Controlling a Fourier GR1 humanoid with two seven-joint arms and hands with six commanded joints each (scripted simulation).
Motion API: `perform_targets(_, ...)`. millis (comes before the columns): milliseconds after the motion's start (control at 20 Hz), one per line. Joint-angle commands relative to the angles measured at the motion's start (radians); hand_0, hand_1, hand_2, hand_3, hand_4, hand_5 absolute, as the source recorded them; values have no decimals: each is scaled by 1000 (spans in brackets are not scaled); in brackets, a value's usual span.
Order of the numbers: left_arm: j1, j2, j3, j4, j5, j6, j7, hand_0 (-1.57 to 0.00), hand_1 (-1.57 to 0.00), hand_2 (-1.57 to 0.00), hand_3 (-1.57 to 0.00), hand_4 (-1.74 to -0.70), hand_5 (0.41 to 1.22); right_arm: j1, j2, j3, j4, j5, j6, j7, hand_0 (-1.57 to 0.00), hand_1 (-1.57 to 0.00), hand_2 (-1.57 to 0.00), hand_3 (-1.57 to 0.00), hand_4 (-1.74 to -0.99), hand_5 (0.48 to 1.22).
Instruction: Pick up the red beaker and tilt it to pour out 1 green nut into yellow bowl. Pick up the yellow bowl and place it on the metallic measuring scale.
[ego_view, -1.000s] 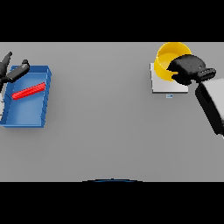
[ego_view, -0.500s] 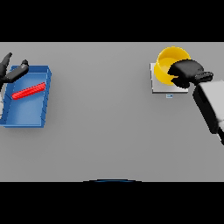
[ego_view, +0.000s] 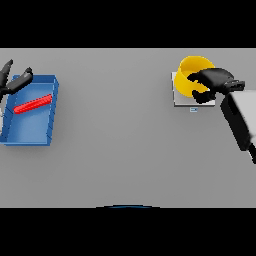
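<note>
Yellow bowl (ego_view: 191, 79) sits on the metallic scale (ego_view: 192, 97), the right hand (ego_view: 216, 81) fingers (ego_view: 202, 95) curled over its rim; placement looks done, release remains. Left hand (ego_view: 14, 81), fingers relaxed, idles beside the blue tray (ego_view: 30, 131) holding the red beaker (ego_view: 33, 104).

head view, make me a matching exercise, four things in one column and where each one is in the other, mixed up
Things:
1. yellow bowl
2. red beaker
3. right hand
4. left hand

Places:
A. lying in the blue tray
B. curled on the bowl's rim
C. sitting on the scale
D. at the tray's far left corner, fingers spread

Pairs: 1-C, 2-A, 3-B, 4-D
</note>
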Motion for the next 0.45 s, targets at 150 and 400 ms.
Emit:
perform_targets(150,10,2,-2,-18,2,-2,1,1,1,1,1,-835,752,0,-5,19,7,19,2,-13,-198,-194,-153,-131,-1435,817)
perform_targets(400,-3,-3,-6,-3,-4,1,6,1,1,1,1,-833,760,6,-10,26,0,24,20,6,-64,-63,-50,-42,-1390,779)
